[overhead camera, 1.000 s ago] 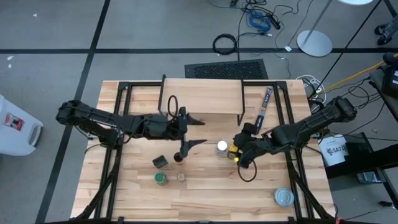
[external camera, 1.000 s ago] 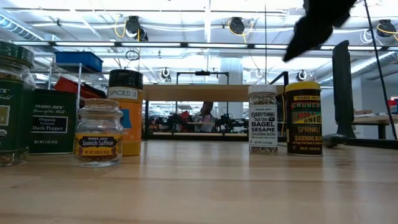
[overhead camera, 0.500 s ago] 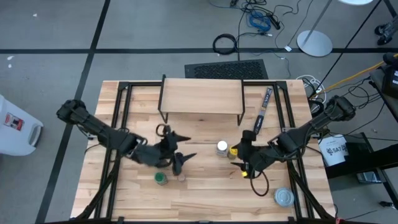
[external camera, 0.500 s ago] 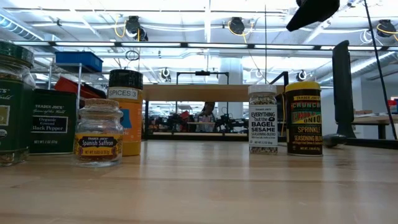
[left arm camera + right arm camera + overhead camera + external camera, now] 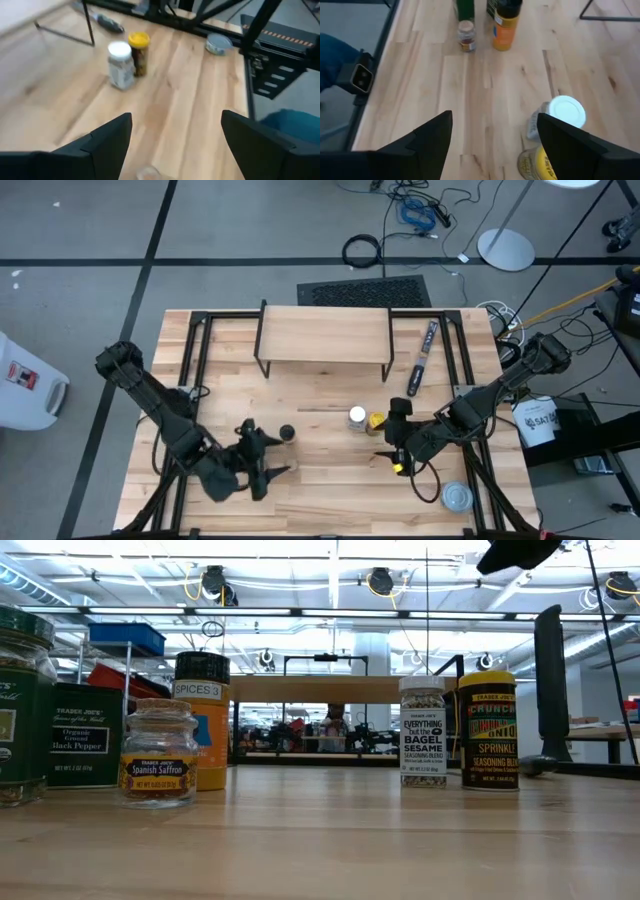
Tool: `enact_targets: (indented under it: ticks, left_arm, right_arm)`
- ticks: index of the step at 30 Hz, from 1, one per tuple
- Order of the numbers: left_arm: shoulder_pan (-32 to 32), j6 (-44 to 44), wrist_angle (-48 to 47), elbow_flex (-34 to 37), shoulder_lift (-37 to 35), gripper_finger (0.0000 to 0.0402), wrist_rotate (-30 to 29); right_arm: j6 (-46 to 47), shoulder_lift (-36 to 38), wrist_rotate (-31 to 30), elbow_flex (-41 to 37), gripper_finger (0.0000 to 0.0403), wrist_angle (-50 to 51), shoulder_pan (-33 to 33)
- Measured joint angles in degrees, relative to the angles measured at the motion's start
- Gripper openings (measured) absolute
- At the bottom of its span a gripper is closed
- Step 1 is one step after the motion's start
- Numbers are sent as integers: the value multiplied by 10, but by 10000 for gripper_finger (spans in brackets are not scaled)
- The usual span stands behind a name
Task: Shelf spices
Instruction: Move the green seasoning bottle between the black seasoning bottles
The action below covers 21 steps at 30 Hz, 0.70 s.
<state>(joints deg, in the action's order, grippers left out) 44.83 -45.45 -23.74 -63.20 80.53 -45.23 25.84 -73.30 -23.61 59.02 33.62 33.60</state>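
Two dark grippers, left (image 5: pixel 262 458) and right (image 5: pixel 392 442), we see spread wide and empty above the table; six spice jars (image 5: pixel 158 752) stand before the bare wooden-topped shelf (image 5: pixel 324 337)

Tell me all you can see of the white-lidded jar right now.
The white-lidded jar is a small clear jar with a round white cap, standing upright on the wooden table. Its white label reads Everything but the Bagel Sesame seasoning blend. It stands in front of the shelf, close beside the yellow-lidded jar. No gripper touches it.
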Motion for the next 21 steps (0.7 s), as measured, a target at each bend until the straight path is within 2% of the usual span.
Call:
enact_targets:
  ticks: [6, 8, 12, 18, 21]
  left_arm:
    - [28, -69, -14, 0, 37, 317, -50]
    - [28, -79, -15, 0, 43, 317, -42]
    - [29, -100, -27, 0, 50, 317, -10]
    - [32, -25, -31, 0, 50, 317, 125]
    - [31, -19, -71, 0, 50, 317, 149]
  right_arm:
    - [-21, 0, 0, 0, 279, -35, 3]
    - [-22, 0, 0, 0, 279, -47, 3]
    - [-12, 0, 10, 0, 279, -55, 3]
    - [-4, 0, 30, 0, 279, -50, 3]
    - [-22, 0, 30, 0, 279, -50, 3]
